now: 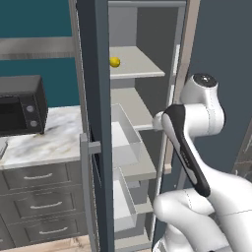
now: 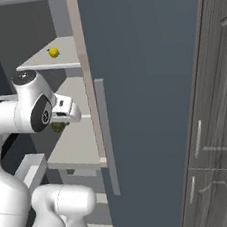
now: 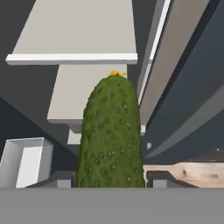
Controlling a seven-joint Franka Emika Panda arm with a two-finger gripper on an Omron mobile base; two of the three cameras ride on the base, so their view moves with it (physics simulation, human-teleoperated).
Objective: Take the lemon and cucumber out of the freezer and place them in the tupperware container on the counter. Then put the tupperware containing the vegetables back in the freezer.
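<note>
My gripper [image 3: 111,183] is shut on the cucumber [image 3: 111,131], a dark green bumpy oblong that stands up between the two fingertips. In the right base view the cucumber [image 2: 58,126] hangs under the gripper [image 2: 59,122], just above the middle light grey shelf [image 2: 76,145] inside the open freezer [image 2: 142,82]. The lemon [image 1: 114,62], small and bright yellow, rests on the upper shelf; the right base view shows the lemon [image 2: 53,52] above and behind the hand. The marbled counter [image 1: 49,138] lies left of the freezer door [image 1: 96,98]. A pale sliver at its left edge may be the tupperware container [image 1: 2,146].
A black microwave [image 1: 22,106] stands on the counter over dark drawers [image 1: 39,177] with silver handles. Clear bins [image 1: 125,138] jut out from the inside of the open freezer door beside the shelves. A dark wood cabinet [image 2: 212,123] stands to the right of the open door.
</note>
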